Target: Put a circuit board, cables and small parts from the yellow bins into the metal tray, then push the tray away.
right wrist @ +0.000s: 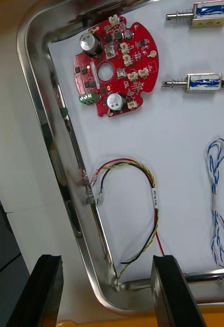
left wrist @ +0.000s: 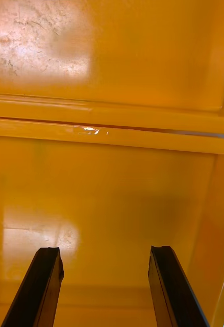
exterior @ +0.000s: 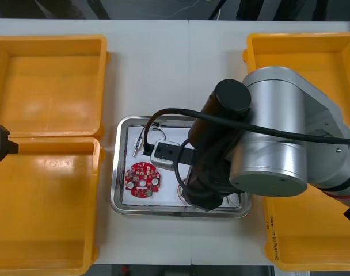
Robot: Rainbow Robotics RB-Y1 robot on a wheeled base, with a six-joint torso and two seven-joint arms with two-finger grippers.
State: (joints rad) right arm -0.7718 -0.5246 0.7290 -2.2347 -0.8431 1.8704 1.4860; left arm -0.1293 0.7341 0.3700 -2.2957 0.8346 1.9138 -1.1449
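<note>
Tray (right wrist: pixel 43 102): one circuit board (right wrist: pixel 115 66), two small parts (right wrist: pixel 206 11) (right wrist: pixel 203 83)

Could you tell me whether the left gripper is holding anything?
No, the left gripper is open above a yellow bin, nothing between its fingers.

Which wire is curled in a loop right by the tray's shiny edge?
The red and yellow cable: it loops beside the metal tray's rim, just beyond the open right gripper. The blue and white cable lies farther in.
</note>
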